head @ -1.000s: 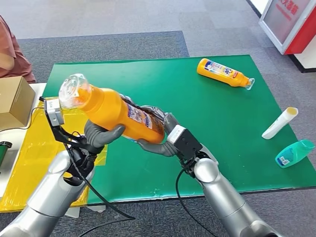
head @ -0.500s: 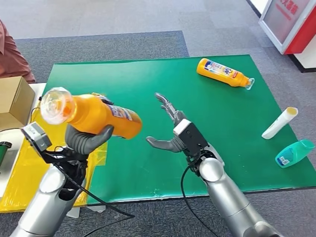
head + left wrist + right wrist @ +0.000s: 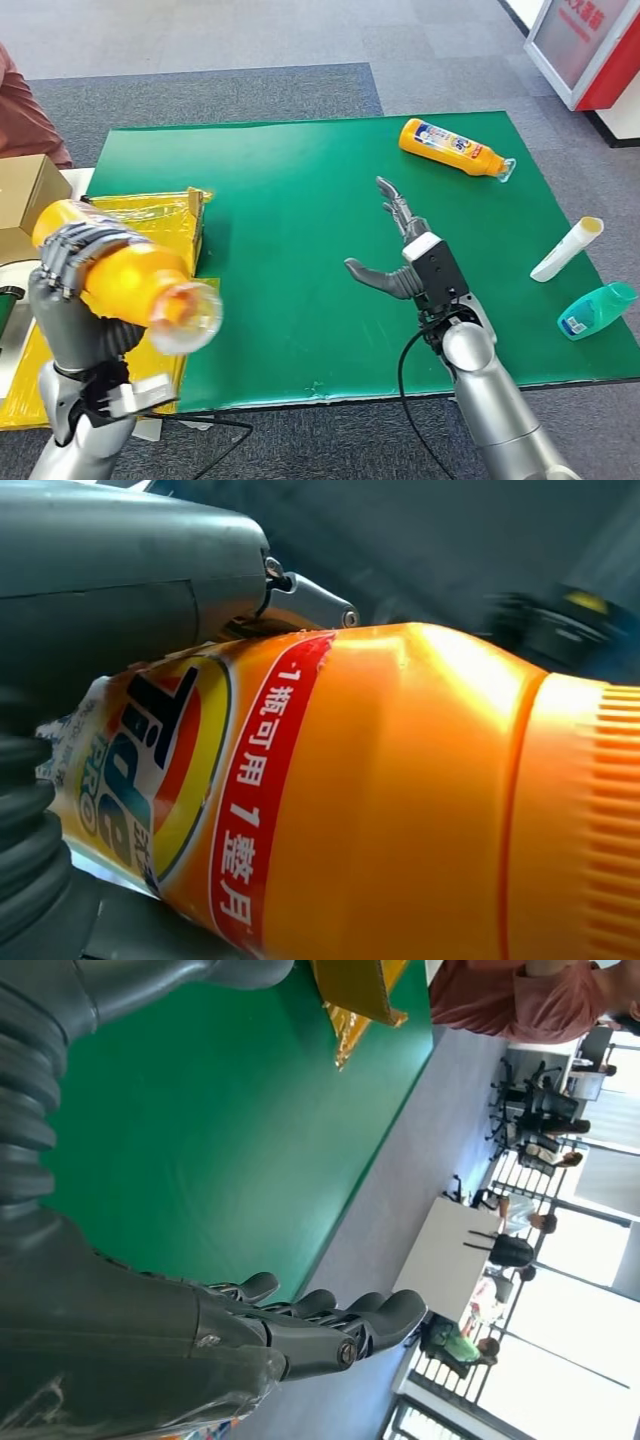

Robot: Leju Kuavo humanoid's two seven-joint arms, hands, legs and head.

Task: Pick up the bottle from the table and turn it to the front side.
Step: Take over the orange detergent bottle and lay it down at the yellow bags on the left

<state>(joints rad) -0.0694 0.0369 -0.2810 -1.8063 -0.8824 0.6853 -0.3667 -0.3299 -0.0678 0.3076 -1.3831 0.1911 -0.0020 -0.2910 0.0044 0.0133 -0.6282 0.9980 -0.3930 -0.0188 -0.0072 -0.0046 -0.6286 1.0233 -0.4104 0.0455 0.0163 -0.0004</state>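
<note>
Orange bottle [image 3: 121, 283] sits in the left hand [image 3: 72, 300] at the near left of the head view, lifted off the table, its clear cap end toward the camera and its base pointing away over the yellow sheet [image 3: 162, 215]. The hand's fingers wrap over the body. The right hand [image 3: 400, 262] hovers over the green mat [image 3: 302, 200] with fingers spread and nothing in it. A second orange bottle [image 3: 453, 146] lies on the mat's far right; a white tube [image 3: 567, 248] and a teal bottle [image 3: 596, 310] lie at its right edge. A cardboard box [image 3: 26, 205] stands far left.

In the left wrist view, the orange bottle [image 3: 362, 800] shows its label, the thumb [image 3: 128, 570] pressed against it.

In the right wrist view, the right hand's fingers [image 3: 324, 1325] stretch out above the green mat [image 3: 226, 1130].
</note>
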